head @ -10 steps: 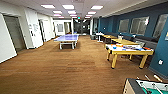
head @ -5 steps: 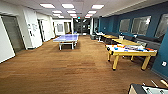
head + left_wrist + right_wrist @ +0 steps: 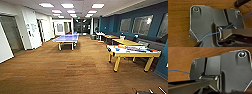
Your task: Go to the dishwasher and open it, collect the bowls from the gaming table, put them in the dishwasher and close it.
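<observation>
Wood floor [image 3: 75, 72] fills most of what I see from the head camera, running away down a long room under rows of ceiling lights [image 3: 67, 5]. At the right of the frame stands the gaming table [image 3: 132, 53], with a white surface, yellow rim and yellow legs. On it I can make out small blue shapes, one near its left end [image 3: 117, 49], which may be the bowls, but they are too blurred for me to be sure; other coloured items lie across the surface beside them. Beyond it, further up the right side, are more yellow tables [image 3: 125, 42] along the dark blue wall [image 3: 140, 23]. In the middle distance, left of centre, sits a blue table-tennis table [image 3: 66, 38]. White walls and a doorway [image 3: 10, 33] line the left edge.

Both wrist cameras look down on the same wood floor [image 3: 178, 25], with a thin blue cable [image 3: 228, 28] crossing the left one. From neither can I tell whether the fingers are apart or together.
</observation>
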`<state>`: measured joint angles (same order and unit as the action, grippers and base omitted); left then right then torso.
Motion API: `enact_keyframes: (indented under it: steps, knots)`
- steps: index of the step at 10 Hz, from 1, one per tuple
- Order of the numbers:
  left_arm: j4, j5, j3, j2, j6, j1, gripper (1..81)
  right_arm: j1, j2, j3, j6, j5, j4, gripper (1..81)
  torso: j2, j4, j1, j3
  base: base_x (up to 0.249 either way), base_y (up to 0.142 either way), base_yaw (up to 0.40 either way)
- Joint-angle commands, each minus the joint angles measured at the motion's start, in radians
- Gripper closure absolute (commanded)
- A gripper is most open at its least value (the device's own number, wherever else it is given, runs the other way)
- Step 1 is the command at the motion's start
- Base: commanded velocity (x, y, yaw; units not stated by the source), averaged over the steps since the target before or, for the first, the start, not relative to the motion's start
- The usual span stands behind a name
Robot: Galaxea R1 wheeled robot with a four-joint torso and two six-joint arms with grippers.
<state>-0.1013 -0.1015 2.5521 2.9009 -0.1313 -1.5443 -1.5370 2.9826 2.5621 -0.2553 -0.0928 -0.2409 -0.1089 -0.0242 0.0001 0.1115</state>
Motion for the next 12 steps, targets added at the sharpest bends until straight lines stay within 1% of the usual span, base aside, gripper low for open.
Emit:
enact_keyframes:
  steps: [1,12]
  knots:
    - [0.005,0.046,-0.015,-0.006,-0.005,0.057,1.0,0.057,0.002,-0.008,-0.001,0.039,-0.002,1.0,0.0,0.0,0.0,0.0,0.206,0.0,0.0]
    - [-0.003,0.046,-0.009,-0.004,-0.001,0.057,1.0,0.065,0.005,-0.002,-0.001,0.039,-0.006,1.0,0.0,0.0,0.0,0.0,0.215,0.0,0.0]
